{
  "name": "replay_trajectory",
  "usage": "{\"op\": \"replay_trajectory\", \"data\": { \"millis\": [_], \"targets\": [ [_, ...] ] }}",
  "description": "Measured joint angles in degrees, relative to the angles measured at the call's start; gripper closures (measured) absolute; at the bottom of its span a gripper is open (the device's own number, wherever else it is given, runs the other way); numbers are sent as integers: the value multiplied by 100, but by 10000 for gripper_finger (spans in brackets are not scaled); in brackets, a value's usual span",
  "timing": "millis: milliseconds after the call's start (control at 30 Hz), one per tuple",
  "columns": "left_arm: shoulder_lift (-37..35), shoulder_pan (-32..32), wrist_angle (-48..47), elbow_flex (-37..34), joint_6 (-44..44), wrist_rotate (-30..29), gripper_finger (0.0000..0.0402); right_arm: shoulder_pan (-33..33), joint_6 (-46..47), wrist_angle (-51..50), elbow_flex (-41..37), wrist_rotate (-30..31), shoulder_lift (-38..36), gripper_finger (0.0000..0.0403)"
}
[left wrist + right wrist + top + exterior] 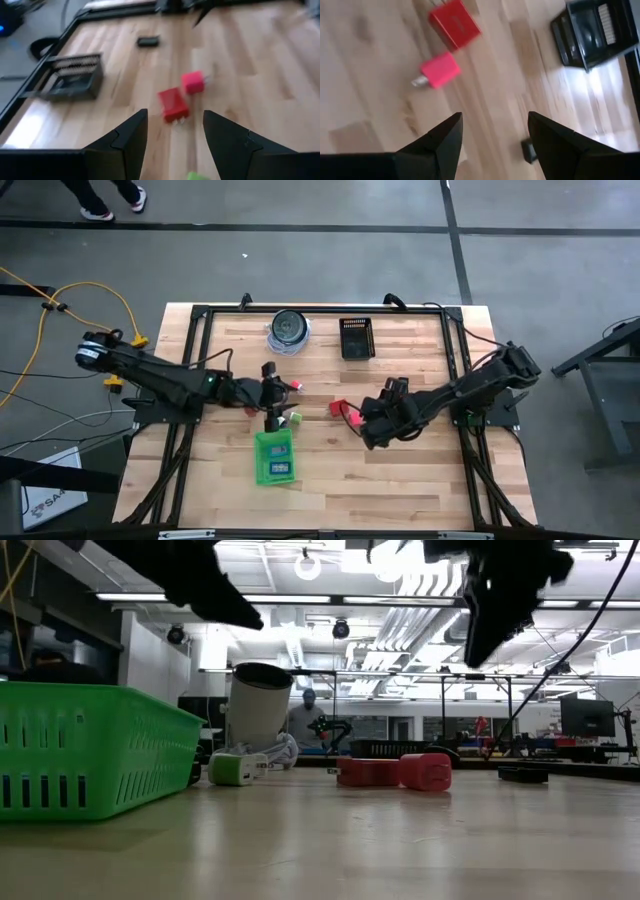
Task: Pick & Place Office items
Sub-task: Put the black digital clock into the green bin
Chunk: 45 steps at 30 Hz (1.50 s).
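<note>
Two office items lie side by side on the wood mid-table: a red block (338,407) (173,105) and a pink block (352,418) (439,70) with metal prongs. A green-and-white piece (290,418) (232,768) lies beside the green tray (262,472), which holds blue pieces (280,450). My left gripper (280,395) (175,135) hovers open left of the blocks and points toward them. My right gripper (362,428) (495,140) hovers open just right of them, slanting down. Nothing is between either gripper's fingers.
A round clear-and-dark container (288,330) and a black mesh basket (356,337) (75,77) stand at the far edge. A small black bit (148,41) (523,774) lies on the wood beyond the blocks. The table's near half is bare wood apart from the tray.
</note>
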Motion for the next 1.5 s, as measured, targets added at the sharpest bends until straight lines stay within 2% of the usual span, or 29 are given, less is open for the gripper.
{"op": "replay_trajectory", "data": {
  "millis": [167, 233, 467, 633, 867, 1167, 1300, 1500],
  "targets": [
    [0, 222, 460, 0, 390, 1029, 218, -137, 145, 16, -447, 12, -157, 191],
    [0, 279, 473, 0, 415, 1168, 218, -132, 316, 19, -639, 94, -337, 191],
    [2, 435, 492, 0, 159, 1150, 218, -124, 1114, 83, -1379, 173, -1191, 191],
    [4, 446, 506, 0, 122, 1016, 209, -55, 1371, 284, -1590, 147, -1608, 191],
    [4, 331, 509, 0, 76, 804, 160, 3, 1104, 451, -1606, 155, -1674, 191],
    [4, 247, 524, 0, -43, 802, 156, -17, 987, 530, -1608, 550, -1611, 191],
    [4, 250, 548, 0, -43, 798, 156, -205, 1481, 460, -1608, 491, -1609, 191],
    [4, 250, 546, 0, -42, 798, 156, -582, 2786, 353, -1610, 341, -1609, 191]
  ]
}}
